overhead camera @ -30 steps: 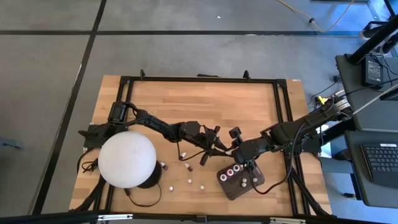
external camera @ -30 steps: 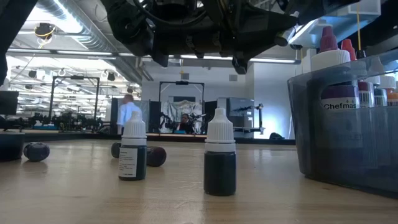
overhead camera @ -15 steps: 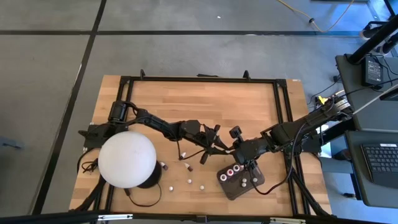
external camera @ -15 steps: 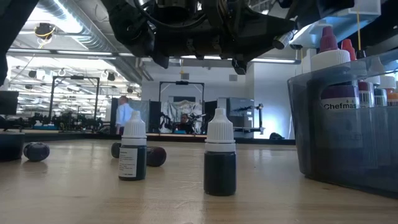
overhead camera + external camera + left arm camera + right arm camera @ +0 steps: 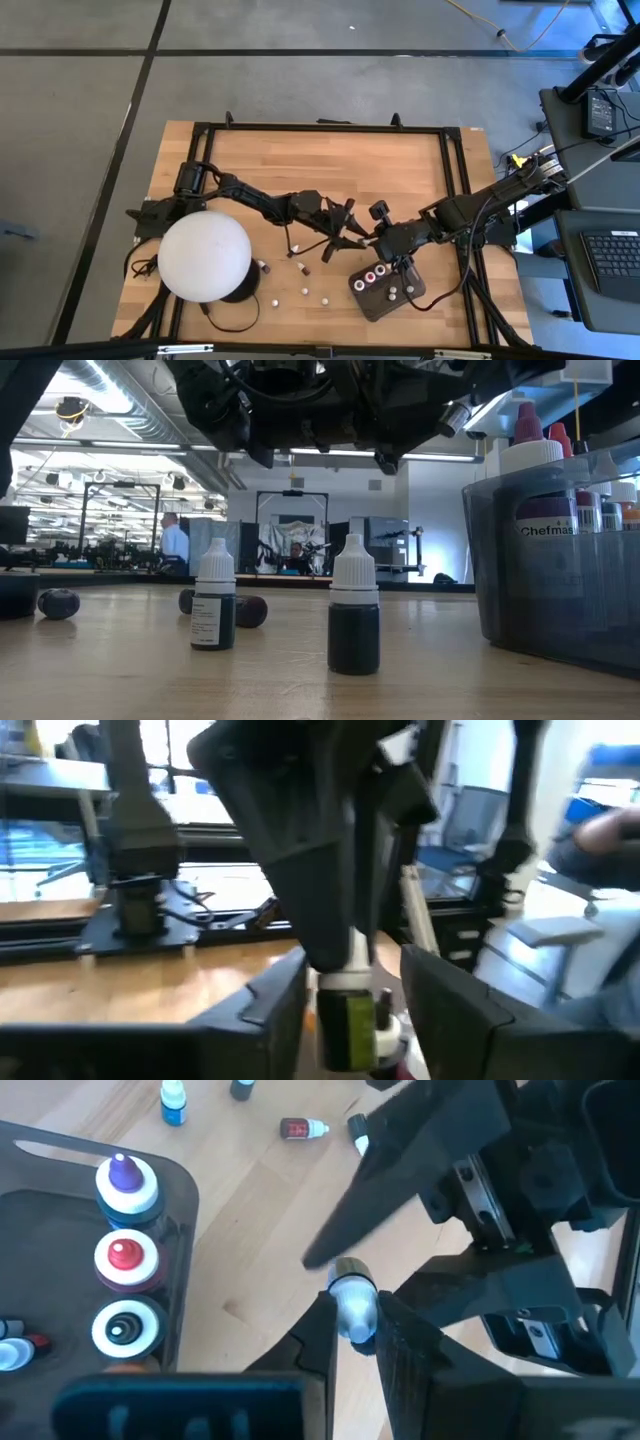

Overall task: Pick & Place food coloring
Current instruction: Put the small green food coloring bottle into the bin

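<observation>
Held above the wooden table [image 5: 330,165], just off the dark grey tray [image 5: 385,308]: one small food coloring bottle [image 5: 352,1306], body outward, pinched tight between the fingers [image 5: 400,1345] of the right gripper [image 5: 368,236]. Clamped at the cap, body free.

Met from the other side by the left gripper [image 5: 345,232]. Its fingers [image 5: 270,1010] spread to either side of the same bottle [image 5: 345,1020], a narrow gap showing on both flanks, so parted and not gripping. Yellow-green label visible there, lettering too blurred to read.

From above, bottle itself lost among the two dark grippers.

In the tray: upright bottles with purple [image 5: 125,1175] and red [image 5: 123,1255] tops, others cut off at the edge.

Loose on the table: two upright white-capped dark bottles [image 5: 214,597] [image 5: 354,606], one lying on its side [image 5: 300,1128], more scattered near the big white dome [image 5: 204,256], colours hard to tell.

Beyond the table, a person [image 5: 173,540] in the room.
</observation>
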Controlling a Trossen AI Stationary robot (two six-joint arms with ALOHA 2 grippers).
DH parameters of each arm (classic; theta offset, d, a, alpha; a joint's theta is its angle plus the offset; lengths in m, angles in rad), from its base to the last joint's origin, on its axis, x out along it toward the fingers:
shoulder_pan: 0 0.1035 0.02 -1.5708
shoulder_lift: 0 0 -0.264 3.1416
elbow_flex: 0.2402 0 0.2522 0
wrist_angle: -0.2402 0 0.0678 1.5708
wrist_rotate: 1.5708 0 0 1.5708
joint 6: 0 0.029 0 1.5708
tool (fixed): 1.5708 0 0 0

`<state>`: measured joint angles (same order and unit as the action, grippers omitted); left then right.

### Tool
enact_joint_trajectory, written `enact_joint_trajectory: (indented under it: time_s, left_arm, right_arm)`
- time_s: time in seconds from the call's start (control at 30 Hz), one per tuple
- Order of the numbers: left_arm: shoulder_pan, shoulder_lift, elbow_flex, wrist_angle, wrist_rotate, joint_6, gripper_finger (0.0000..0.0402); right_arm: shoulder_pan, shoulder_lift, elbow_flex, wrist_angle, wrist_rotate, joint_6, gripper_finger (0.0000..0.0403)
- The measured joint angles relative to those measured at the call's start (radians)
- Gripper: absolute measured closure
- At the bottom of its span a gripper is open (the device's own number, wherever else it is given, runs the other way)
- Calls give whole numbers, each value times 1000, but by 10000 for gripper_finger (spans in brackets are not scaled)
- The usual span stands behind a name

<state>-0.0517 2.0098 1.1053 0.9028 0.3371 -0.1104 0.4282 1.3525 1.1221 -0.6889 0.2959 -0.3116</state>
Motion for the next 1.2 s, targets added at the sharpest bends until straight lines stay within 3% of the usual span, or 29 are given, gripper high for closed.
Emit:
enact_joint_trajectory:
  time_s: [0.13, 0.33, 0.63, 1.0, 1.2]
  left_arm:
    - [18, -12, 0, -28, 108, 9, 215]
    - [48, -36, 0, -77, 229, -69, 203]
    - [83, -36, 0, -151, 221, -79, 209]
    - [93, -35, -1, -194, 215, -81, 209]
    - [93, -34, -1, -197, 215, -90, 206]
  right_arm:
    - [1, -2, 10, -28, -4, 46, 349]
    - [40, -3, 124, -217, 3, 204, 348]
    - [194, 33, 241, -399, -59, 560, 348]
    - [356, 288, 403, -468, -107, 911, 348]
    - [366, 422, 423, -496, -92, 1314, 348]
